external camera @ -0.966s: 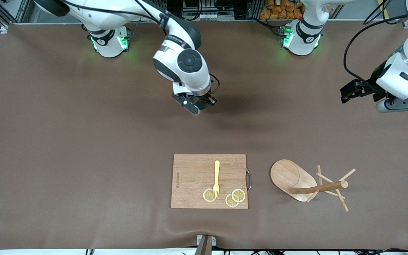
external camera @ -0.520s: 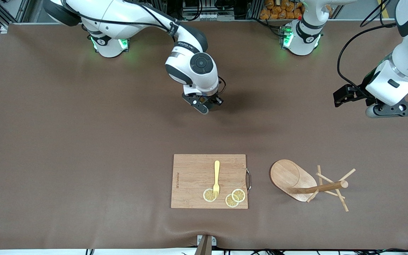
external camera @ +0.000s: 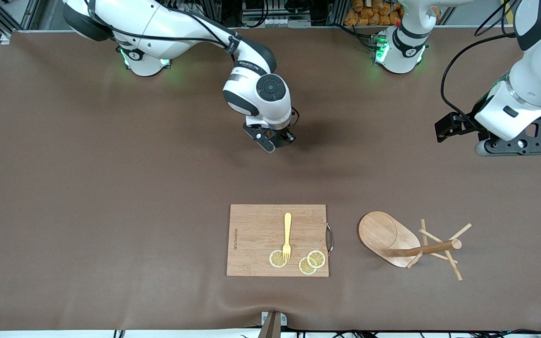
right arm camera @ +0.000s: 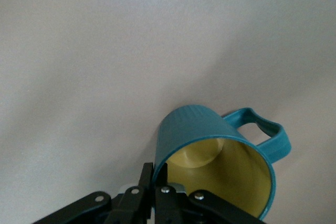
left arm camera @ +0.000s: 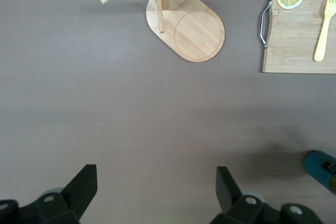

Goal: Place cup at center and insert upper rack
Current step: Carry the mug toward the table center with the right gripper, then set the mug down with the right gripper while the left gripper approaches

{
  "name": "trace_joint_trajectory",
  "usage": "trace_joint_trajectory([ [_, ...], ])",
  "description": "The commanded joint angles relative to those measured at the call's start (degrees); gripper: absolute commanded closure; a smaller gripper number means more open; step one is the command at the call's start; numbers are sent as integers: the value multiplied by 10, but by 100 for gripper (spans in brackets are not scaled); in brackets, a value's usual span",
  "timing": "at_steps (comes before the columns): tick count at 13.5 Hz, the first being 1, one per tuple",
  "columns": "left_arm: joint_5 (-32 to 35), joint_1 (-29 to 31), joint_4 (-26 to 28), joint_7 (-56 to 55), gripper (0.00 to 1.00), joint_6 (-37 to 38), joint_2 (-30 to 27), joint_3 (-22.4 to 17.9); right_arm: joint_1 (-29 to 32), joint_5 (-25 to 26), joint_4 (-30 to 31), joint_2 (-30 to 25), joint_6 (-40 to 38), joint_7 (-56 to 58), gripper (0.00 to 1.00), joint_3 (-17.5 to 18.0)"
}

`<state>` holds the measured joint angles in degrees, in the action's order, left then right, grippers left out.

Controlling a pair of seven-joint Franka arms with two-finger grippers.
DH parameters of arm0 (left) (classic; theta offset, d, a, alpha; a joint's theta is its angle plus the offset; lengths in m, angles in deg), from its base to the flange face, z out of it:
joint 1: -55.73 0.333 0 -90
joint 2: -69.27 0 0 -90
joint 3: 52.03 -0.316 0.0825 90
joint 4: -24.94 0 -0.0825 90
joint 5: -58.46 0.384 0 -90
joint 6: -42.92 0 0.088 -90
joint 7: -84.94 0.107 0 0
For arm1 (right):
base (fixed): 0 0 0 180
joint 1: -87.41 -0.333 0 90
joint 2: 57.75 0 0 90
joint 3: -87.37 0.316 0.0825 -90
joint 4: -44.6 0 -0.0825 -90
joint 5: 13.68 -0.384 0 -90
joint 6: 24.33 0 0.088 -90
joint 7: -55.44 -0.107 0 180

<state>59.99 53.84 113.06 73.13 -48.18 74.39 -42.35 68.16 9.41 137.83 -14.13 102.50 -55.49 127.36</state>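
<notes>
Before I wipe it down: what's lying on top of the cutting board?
On the cutting board lie a yellow fork and three lemon slices. The fork's tines cover part of one slice; nothing else shows.

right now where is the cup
The cup is pinched at its rim by the right gripper, over bare table farther from the front camera than the cutting board.

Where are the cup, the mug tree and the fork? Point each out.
cup (right arm camera: 210,145): right wrist view, ribbed outer wall.
mug tree (external camera: 385,232): front view, oval base.
fork (external camera: 288,234): front view, handle.
</notes>
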Motion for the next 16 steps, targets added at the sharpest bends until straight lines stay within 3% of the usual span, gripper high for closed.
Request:
trace_joint_trajectory([
  [1,-2,-5,3,-10,0,-12,-3,2,-5,30,-9,15,7,-30,85,4],
  [2,-2,-7,3,-10,0,-16,-3,2,-5,30,-9,15,7,-30,65,4],
  [3,-2,-8,3,-10,0,-25,-3,2,-6,31,-8,15,7,-31,13,4],
  [4,-2,-11,1,-10,0,-28,-3,2,-9,34,-8,15,4,-32,0,4],
  [8,-10,-16,-2,-11,0,-28,-2,3,2,40,-13,7,-3,-32,0,7],
  [13,-8,-34,-5,-102,0,-31,-2,9,86,39,-17,-21,-74,53,0,86],
  [16,-8,-61,-7,-187,0,-32,-1,10,118,31,-16,-70,-116,142,0,94],
])
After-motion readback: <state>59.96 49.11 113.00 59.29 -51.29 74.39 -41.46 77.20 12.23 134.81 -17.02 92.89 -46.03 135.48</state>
